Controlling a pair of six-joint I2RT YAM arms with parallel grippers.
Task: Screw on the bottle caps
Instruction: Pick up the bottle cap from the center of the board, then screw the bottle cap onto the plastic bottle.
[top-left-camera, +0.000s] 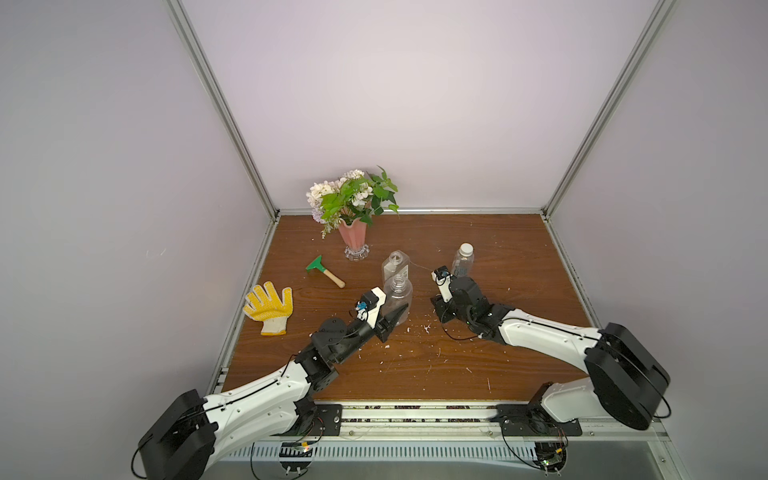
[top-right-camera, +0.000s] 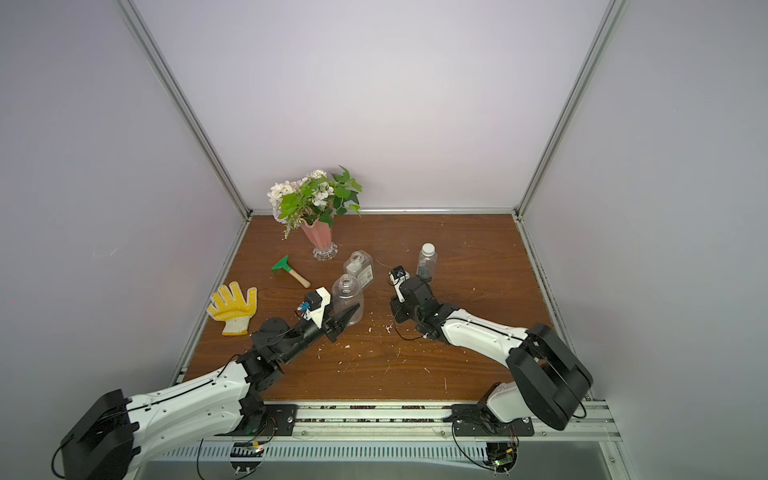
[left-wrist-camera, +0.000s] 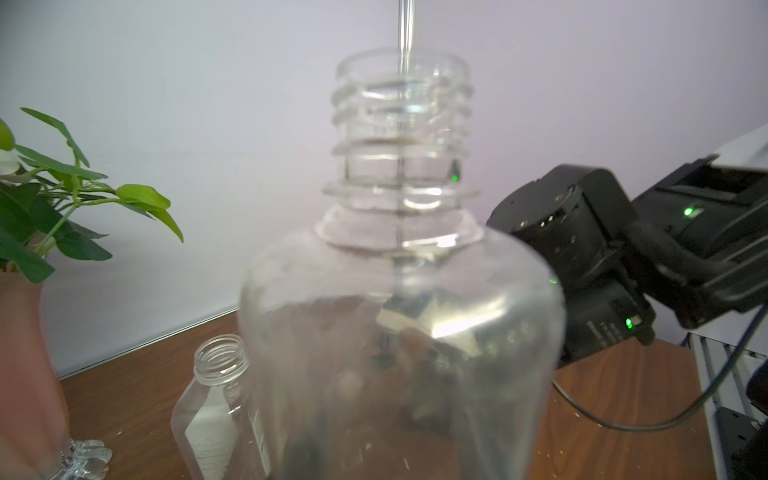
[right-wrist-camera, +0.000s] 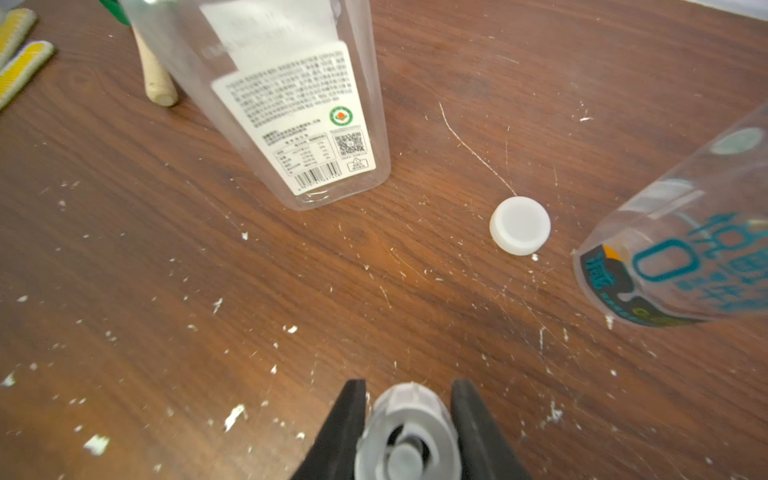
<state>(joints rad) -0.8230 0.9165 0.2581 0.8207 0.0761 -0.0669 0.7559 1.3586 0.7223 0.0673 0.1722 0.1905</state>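
The right hand (right-wrist-camera: 409, 392) clamps the ribbed nozzle cap (right-wrist-camera: 409, 440), the left hand (top-left-camera: 398, 318) grasps the rounded bottle (top-left-camera: 397, 293); a tilted approach could cross-thread it.

right hand (right-wrist-camera: 409, 384) and its ribbed cap (right-wrist-camera: 409, 434) are cut off at the edge.

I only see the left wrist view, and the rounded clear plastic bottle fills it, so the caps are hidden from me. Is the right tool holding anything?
Observer: Yes. The right tool is shut on a ribbed pale plastic nozzle cap.
Operator: Any loose cap?
Observer: A flat round white plastic cap lies on the wooden table, between the square labelled clear bottle and the slim teal-printed clear bottle.
Operator: Is the slim one capped?
Observer: Yes, a white screw cap sits on it in both top views.
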